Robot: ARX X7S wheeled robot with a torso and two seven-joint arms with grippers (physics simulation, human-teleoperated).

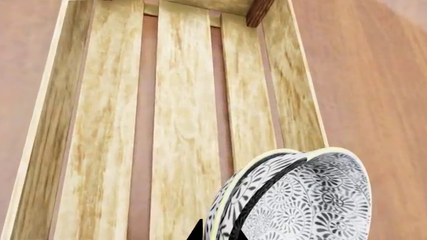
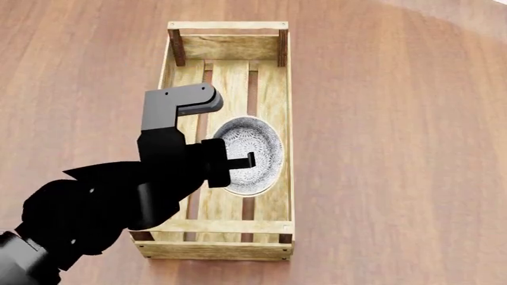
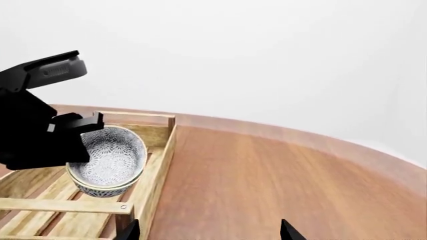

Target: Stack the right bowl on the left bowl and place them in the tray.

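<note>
Stacked bowls (image 2: pixel 252 151) were gripped at the rim by the left gripper (image 2: pixel 241 163), tilted, above the tray (image 2: pixel 230 44) floor. Right gripper (image 3: pixel 210 231) was held open, well clear.

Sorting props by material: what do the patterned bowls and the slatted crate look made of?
The black-and-white patterned bowls look like glazed ceramic, judging by their smooth printed floral surface. The long rectangular light-wood crate looks like unfinished pale wood with visible grain and darker corner posts.

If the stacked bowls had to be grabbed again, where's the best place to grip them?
Grip the nested bowls by the rim, with one finger inside and one outside, where the left gripper already pinches. Come from above: the tray walls block a side approach.
</note>
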